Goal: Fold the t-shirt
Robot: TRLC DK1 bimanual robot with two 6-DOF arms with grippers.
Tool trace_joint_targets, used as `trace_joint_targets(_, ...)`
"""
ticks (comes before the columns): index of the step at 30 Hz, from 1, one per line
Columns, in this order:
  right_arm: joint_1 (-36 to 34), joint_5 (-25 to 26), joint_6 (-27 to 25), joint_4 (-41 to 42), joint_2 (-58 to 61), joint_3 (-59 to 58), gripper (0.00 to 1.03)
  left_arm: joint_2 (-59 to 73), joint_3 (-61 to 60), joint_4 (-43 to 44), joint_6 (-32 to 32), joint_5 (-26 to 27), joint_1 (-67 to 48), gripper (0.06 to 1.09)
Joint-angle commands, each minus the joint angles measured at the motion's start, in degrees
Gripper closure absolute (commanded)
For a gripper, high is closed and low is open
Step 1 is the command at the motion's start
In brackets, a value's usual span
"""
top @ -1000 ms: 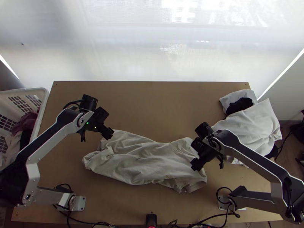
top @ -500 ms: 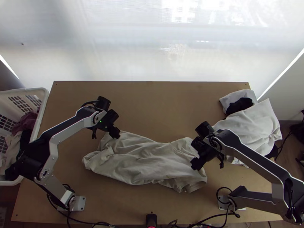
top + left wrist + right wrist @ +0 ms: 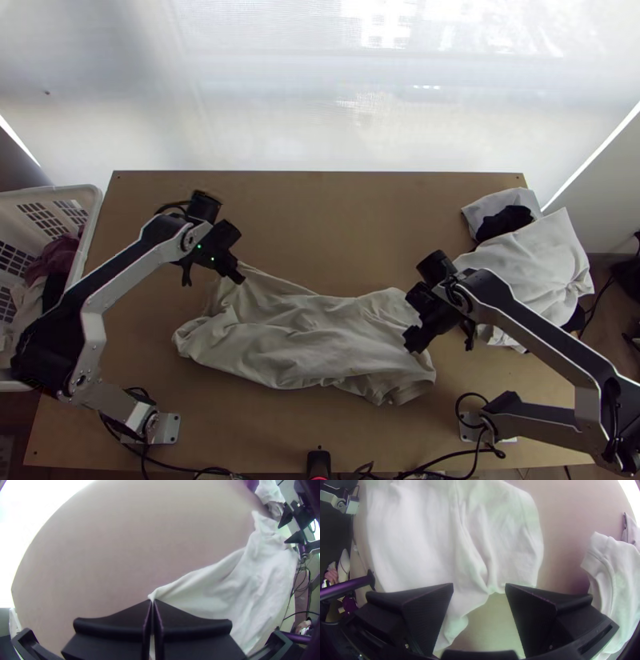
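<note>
Top view high, facing steeply down on table (image 3: 344, 224); wrist views closer, both facing same shirt (image 3: 304, 340)

The gripped tip of the t-shirt (image 3: 304, 344) is hidden between the closed fingers of the left pincer (image 3: 241, 279), and a small patch near its right end is covered from above by the right pincer (image 3: 414, 344). At the left, the basket (image 3: 94, 210) is cut off by the top view's edge, and the clothes (image 3: 56, 260) inside are too overlapped to be told apart. At the far right, the dark cloth (image 3: 502, 222) is partly hidden under the white cloth (image 3: 536, 260), whose near side is crossed by the right arm (image 3: 544, 332).
</note>
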Motion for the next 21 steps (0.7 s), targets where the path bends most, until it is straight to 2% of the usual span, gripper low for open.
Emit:
trace_joint_targets(1, -2.54, 0.07, -0.21, -0.31, -2.81, 3.20, 0.30, -10.40, 15.20, -13.76, -1.87, 3.94, 4.67, 1.05)
trace_joint_targets(6, -4.47, -0.02, -0.12, -0.31, -1.67, 6.10, 0.29, -16.38, 23.99, -21.93, -2.48, 6.85, 5.90, 1.05)
trace_joint_targets(8, -4.29, -0.72, 0.32, -0.40, 0.79, 6.36, 0.23, -18.23, 23.55, -23.78, -2.39, 7.02, 5.11, 1.05)
trace_joint_targets(10, -2.10, -3.01, 1.11, -0.40, 2.99, 6.10, 0.21, -19.63, 21.53, -24.04, -2.31, 7.02, 4.67, 1.05)
trace_joint_targets(14, 4.06, -3.10, 2.78, 4.00, 7.12, 6.80, 0.20, -20.77, 17.93, -23.96, -2.31, 7.02, 3.97, 1.05)
trace_joint_targets(21, 5.55, -3.62, 1.38, 7.69, 20.30, 14.98, 0.20, -21.21, 17.31, -23.87, -2.04, 6.93, 2.91, 1.05)
